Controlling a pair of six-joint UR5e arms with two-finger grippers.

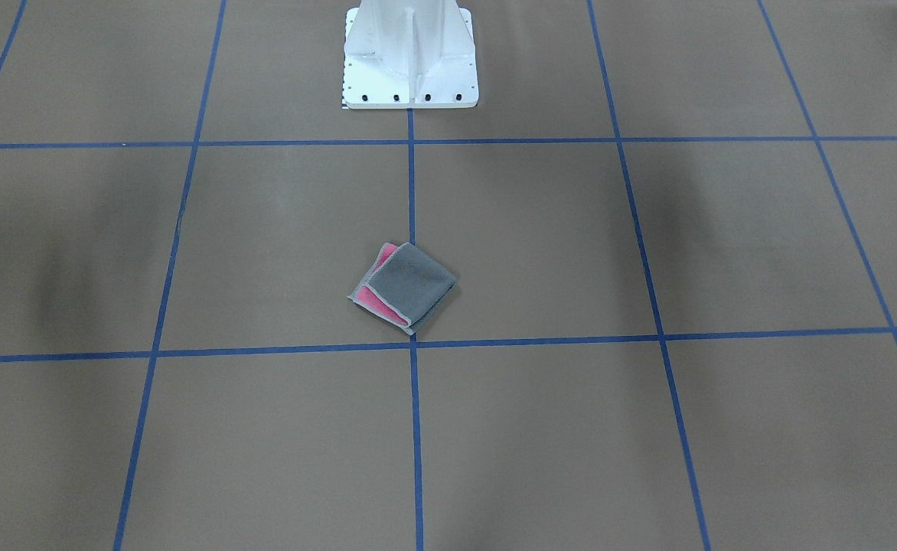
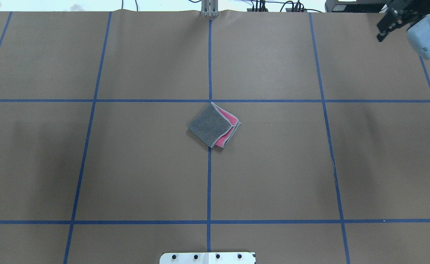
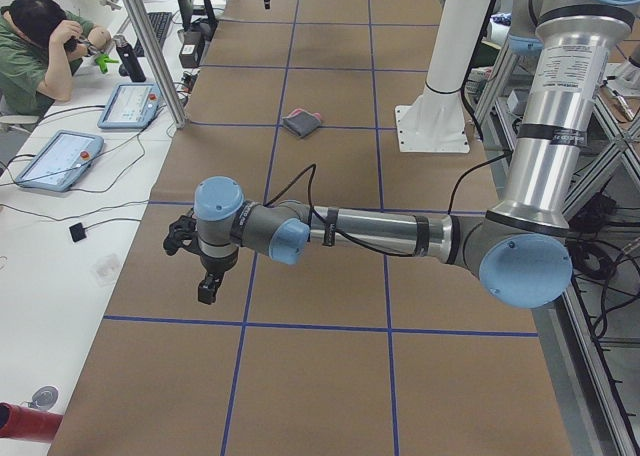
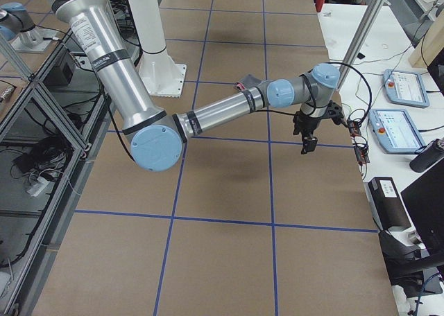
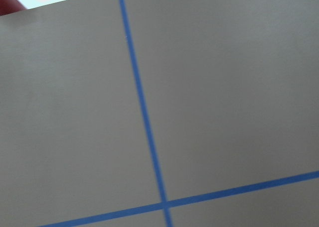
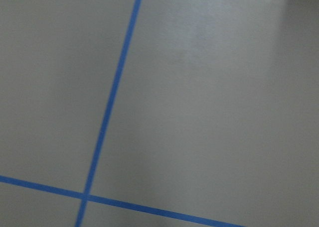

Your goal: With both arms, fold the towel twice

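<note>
The towel (image 2: 215, 125) is laid on the table (image 2: 127, 165) near its middle, across the centre tape line (image 2: 208, 183) and well in front of the base (image 2: 207, 257). Its top layer is set on a lower one, which is exposed along the robot's right side. The left gripper (image 3: 205, 292) is held above the table's left end, near the far edge, well apart from the towel. The right gripper (image 4: 306, 147) is held above the right end, near the same edge. Two tablets (image 3: 130, 104) are laid on a bench (image 3: 60, 241) beyond that edge.
</note>
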